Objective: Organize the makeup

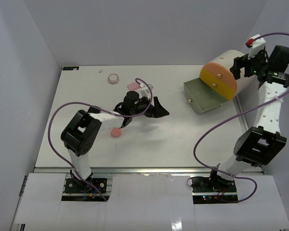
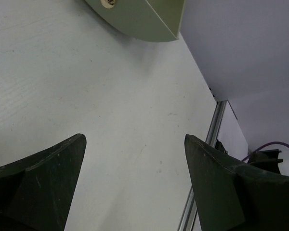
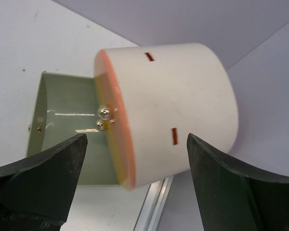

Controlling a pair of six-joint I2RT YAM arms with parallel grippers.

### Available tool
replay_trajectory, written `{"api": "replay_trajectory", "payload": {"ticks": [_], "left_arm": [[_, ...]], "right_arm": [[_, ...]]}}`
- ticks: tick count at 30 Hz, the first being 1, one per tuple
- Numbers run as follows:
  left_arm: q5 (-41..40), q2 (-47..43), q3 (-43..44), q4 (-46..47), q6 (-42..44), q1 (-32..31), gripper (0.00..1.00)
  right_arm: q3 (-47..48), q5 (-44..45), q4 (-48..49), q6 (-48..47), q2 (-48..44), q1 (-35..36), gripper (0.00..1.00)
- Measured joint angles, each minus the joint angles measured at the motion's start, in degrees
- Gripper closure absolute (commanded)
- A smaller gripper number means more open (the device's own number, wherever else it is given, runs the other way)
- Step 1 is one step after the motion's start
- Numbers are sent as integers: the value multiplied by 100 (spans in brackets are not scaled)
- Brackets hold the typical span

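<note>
"Seen from above, what is the left gripper (image 1: 161,108) doing?"

"It's reaching out over the middle of the table (image 1: 183,139), fingers spread, nothing in them. The pink disc (image 1: 116,133) lies beside its arm. The pink pad (image 1: 133,85) and a small round jar (image 1: 114,77) sit further back."

"And the right gripper (image 1: 241,67)?"

"Up by the cream drum case (image 1: 224,57), whose green drawer (image 1: 204,98) is pulled out."

"The left wrist view?"

"Fingers (image 2: 48,178) wide apart over bare tabletop, gripping nothing. A corner of the drawer shows at the top."

"And the right wrist?"

"Fingers (image 3: 221,183) wide apart too, empty-handed and not touching the drum, which sits below between them."
</note>
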Motion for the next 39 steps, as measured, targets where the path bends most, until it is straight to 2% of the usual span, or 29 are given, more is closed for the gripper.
{"api": "replay_trajectory", "payload": {"ticks": [4, 13, 24, 39], "left_arm": [[-67, 726, 447, 223, -51, -52, 6], [-91, 1873, 1601, 592, -63, -68, 6], [20, 2504, 2170, 829, -74, -81, 6], [115, 2587, 2268, 900, -96, -147, 6]], "right_arm": [[529, -534, -30, -25, 451, -511, 9], [1703, -1117, -554, -221, 1684, -569, 7], [1701, -1141, -799, -462, 1804, -567, 8], [1498, -1495, -877, -469, 1977, -567, 10]]}}
